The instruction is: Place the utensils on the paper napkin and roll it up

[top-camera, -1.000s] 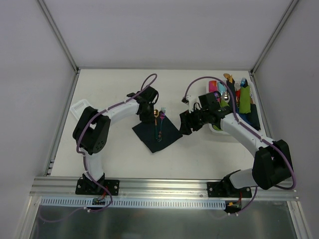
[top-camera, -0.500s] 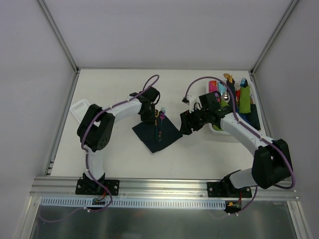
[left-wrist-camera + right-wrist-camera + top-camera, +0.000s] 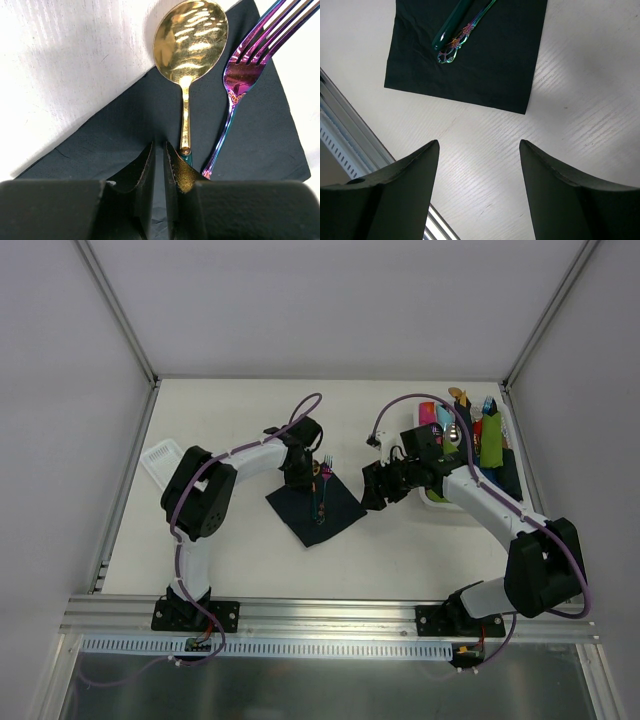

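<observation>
**Change over the last ~1 s, top view**
- L arm's elbow and upper links swung inward. L claw (image 3: 159,152) crept a little over the utensils.
- Spoon's (image 3: 190,40) gold bowl showed plainly beside the claw before. From above it is now mostly covered.
- Napkin (image 3: 125,135) and fork (image 3: 240,80) have not shifted.
- R claw (image 3: 479,147) has not moved.

**Now**
- Spoon and fork lie side by side on the black napkin, which sits diamond-wise mid-tabletop (image 3: 400,550).
- Spoon bowl and fork tines overhang the napkin's far edge onto bare tabletop. Handles run across the sheet.
- L claw is clenched to a thin slit w/ nothing seen between the fingers. It sits low over the napkin, just beside the spoon's neck.
- R claw is spread wide and empty, over bare tabletop just off the napkin's right corner.

**Judgement**
- Placing step looks done.
- Napkin is flat w/ no fold, so the roll is not begun.
- L claw is prob. nudging or pinning the spoon.

**Hidden or unclear**
- Spoon handle vanishes behind the L claw's right finger. Cannot tell if the claw touches the handle or the sheet.
- Fork tines are cut off by the L wrist frame edge.
- Handle ends show up close only in R wrist view, cropped at the top.
- White bin (image 3: 435,500) of rolled bundles by the R arm is partly blocked.
</observation>
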